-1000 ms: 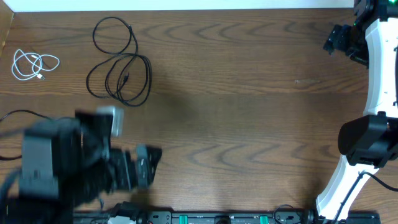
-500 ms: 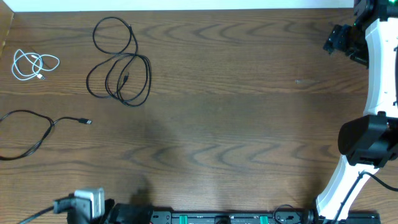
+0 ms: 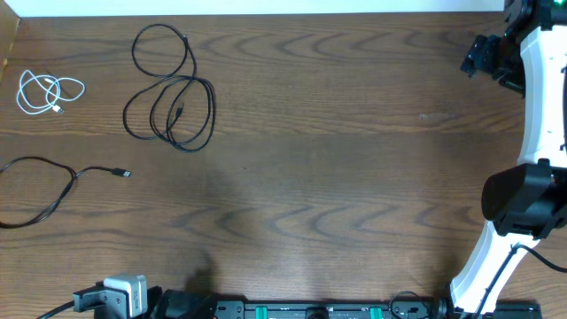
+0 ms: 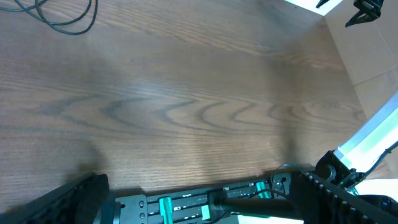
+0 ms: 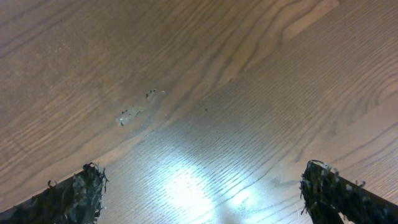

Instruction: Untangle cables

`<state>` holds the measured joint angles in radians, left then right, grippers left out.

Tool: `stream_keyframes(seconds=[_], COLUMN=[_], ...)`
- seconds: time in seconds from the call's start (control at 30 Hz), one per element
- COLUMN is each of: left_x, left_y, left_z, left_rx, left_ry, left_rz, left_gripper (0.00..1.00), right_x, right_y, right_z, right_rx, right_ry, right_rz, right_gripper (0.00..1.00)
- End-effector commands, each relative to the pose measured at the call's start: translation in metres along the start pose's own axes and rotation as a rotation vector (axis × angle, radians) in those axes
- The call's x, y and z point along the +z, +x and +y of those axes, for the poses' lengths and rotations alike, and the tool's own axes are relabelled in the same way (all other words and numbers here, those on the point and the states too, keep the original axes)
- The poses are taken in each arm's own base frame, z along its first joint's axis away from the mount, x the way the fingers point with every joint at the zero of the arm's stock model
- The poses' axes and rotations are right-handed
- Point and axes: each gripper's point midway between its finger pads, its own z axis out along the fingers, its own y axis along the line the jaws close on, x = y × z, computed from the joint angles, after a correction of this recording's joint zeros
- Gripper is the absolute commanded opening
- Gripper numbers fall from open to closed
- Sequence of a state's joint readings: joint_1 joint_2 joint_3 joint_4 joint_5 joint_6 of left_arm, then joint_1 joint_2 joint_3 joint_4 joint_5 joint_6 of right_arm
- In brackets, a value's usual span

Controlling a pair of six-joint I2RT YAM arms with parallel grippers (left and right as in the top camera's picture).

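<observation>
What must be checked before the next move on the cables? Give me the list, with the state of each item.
1. Left gripper open, empty: ok.
2. Right gripper open, empty: ok.
3. White cable apart from the black ones: ok.
4. Looped black cable free of knots: cannot tell.
5. Long black cable lying apart from the others: ok.
6. A gripper close to a cable: not ok.

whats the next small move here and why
Probably draw the right pincer back to rest, since the job looks done. The white cable, the looped black cable and the straighter black cable lie apart on the table, none touching another. The left pincer and the right are open and hold nothing.
</observation>
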<state>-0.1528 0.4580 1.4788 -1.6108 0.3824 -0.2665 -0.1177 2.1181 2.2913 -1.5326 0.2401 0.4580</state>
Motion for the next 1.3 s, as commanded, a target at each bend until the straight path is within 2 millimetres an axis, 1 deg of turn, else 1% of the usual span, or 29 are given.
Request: stream_keyframes(seconds=[0.0,0.2,0.4,0.6,0.67,0.73,0.8,1.0,1.1,1.27], left_x=[0.001,0.001,0.001,0.001,0.001,0.001,0.001,-0.002,-0.003,-0.004], left_y=[0.017,0.016,0.004,0.003,0.003,0.001,-0.005,-0.029,-0.037,-0.043], left_z=[0.008,0.007,0.004,0.003,0.004,0.008,0.013,0.020,0.022,0.023], left_rx=[-0.033,-0.033,-0.016,-0.014,-0.014,-0.013,-0.007,0.021,0.029,0.033], left_ry=[-0.032,-0.032,-0.016,-0.015,-0.016,-0.041,-0.071,-0.129,-0.148,-0.157], left_rz=[0.067,0.066,0.018,0.015,0.015,0.004,-0.025,-0.129,-0.167,-0.191], left_gripper=[0.98,0.98,0.98,0.98,0.98,0.98,0.98,0.98,0.97,0.98], right_x=[0.001,0.001,0.001,0.001,0.001,0.001,0.001,0.001,0.001,0.001], right_y=[-0.001,-0.001,-0.001,-0.001,-0.001,-0.001,-0.001,-0.001,-0.001,-0.001], right_z=[-0.001,-0.001,-0.001,-0.001,-0.001,-0.001,-0.001,-0.001,-0.001,-0.001], right_rx=[-0.015,-0.015,-0.015,-0.015,-0.015,-0.015,-0.015,-0.015,-0.015,-0.015], right_ry=[0.014,0.015,0.015,0.015,0.014,0.015,0.015,0.015,0.014,0.015], right_rz=[-0.005,-0.004,-0.004,-0.004,-0.004,-0.004,-0.004,-0.004,-0.005,-0.004], right_gripper=[0.99,0.99,0.99,0.99,0.99,0.99,0.99,0.99,0.99,0.99])
